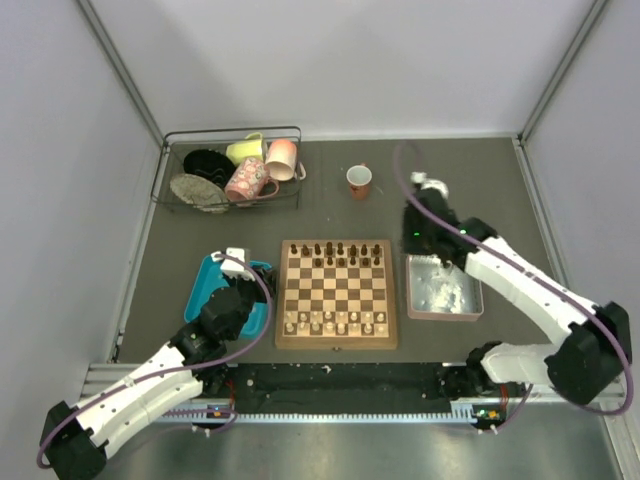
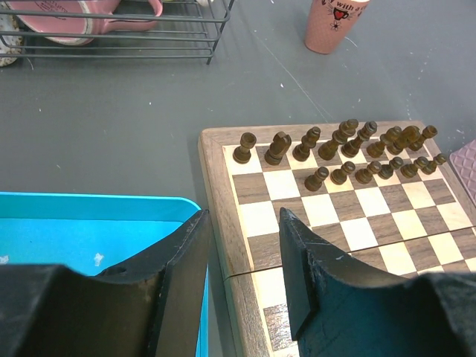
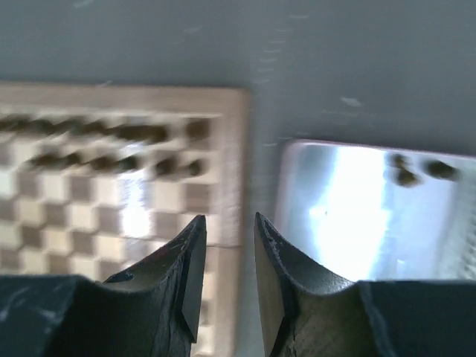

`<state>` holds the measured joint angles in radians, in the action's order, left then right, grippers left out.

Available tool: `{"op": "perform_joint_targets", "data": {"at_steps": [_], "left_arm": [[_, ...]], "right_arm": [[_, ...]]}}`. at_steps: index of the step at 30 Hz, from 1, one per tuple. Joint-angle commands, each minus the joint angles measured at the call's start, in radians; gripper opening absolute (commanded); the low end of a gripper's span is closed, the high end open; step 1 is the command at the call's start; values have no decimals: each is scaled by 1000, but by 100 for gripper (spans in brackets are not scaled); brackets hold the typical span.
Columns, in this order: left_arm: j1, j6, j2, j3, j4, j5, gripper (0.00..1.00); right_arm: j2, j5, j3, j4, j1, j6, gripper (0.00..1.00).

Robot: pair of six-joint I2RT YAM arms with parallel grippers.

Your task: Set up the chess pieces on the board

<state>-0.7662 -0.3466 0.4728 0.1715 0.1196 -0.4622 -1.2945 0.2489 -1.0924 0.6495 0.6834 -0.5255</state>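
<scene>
Left wrist: pink cup point(image 2: 331, 22) reads "with"; L pincer point(image 2: 244, 227) & R pincer point(image 3: 229, 227) part-open, holding nothing

The black two-fingered right claw point(image 3: 229, 238) hangs with its jaws a narrow gap apart and nothing between them. It is over the grey worktop point(image 3: 312, 59), where a square wooden chessboard point(image 3: 227, 149) lies just beside a shiny grey tray point(image 3: 342, 223). Blurred dark brown chessmen point(image 3: 111, 134) stand in two rows along the board's far side. A few small dark pieces point(image 3: 416, 171), too blurred to identify, lie in the tray's far right corner.
</scene>
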Motion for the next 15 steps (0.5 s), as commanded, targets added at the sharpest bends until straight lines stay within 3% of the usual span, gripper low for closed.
{"op": "perform_joint_targets", "data": {"at_steps": [1, 5, 8, 15], "left_arm": [[7, -8, -3, -9, 37, -4, 47], [5, -8, -2, -9, 37, -3, 47], [7, -6, 1, -7, 40, 0, 47], [7, -6, 10, -4, 40, 0, 47]], "right_arm": [[130, 0, 167, 15, -201, -22, 32], [167, -49, 247, -11, -430, 18, 33], [162, -77, 285, -43, -522, 42, 33], [98, -79, 324, -138, -599, 32, 32]]}}
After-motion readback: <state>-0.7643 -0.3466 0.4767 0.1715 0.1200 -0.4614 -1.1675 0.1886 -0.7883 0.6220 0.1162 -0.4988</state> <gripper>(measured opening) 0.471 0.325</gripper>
